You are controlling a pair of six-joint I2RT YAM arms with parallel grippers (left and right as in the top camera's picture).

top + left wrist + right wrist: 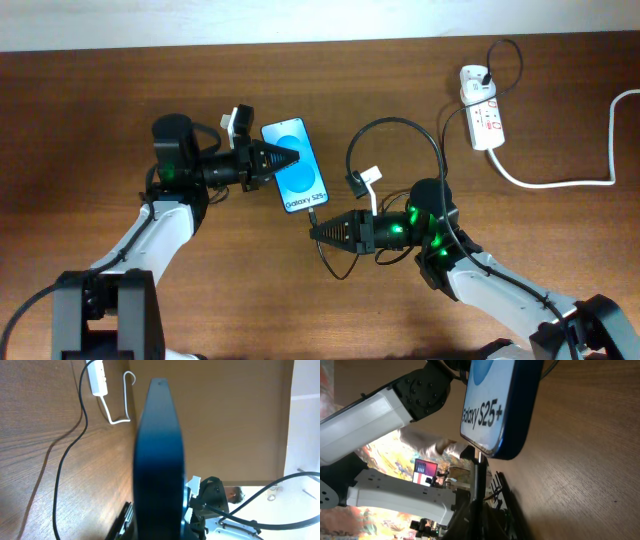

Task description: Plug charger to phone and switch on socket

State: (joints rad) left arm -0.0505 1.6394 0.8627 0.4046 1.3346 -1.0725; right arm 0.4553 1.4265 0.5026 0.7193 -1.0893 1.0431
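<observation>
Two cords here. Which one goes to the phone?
The thin black cable, its tip at the bottom edge of the phone; the thick white cord only leaves the power strip.

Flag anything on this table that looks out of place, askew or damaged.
Nothing is spilled or damaged. One oddity: the phone is not lying flat. The left tool holds it up off the table, and the right tool holds the charger by its tip at the phone's bottom edge. The socket lies flat at the far right.
</observation>
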